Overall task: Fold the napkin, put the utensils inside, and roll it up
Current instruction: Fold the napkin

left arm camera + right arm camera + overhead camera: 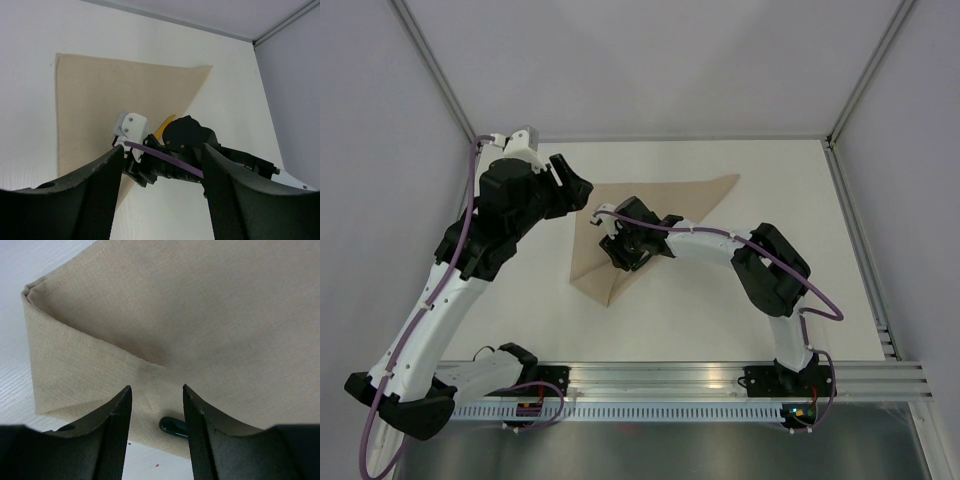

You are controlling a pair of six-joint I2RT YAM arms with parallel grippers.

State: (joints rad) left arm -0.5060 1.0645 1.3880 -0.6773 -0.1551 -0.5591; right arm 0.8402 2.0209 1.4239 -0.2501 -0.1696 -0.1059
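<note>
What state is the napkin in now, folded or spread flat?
Folded. The napkin lies as a triangle from above; the right wrist view shows a folded-over flap, with the dark utensil tip showing at its edge.

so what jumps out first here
The tan napkin, folded into a triangle, lies in the middle of the top view. The right gripper sits low over one folded edge, jaws apart, with the dark green tip of a utensil lying on the cloth. The left gripper hovers open at the napkin's left.
</note>
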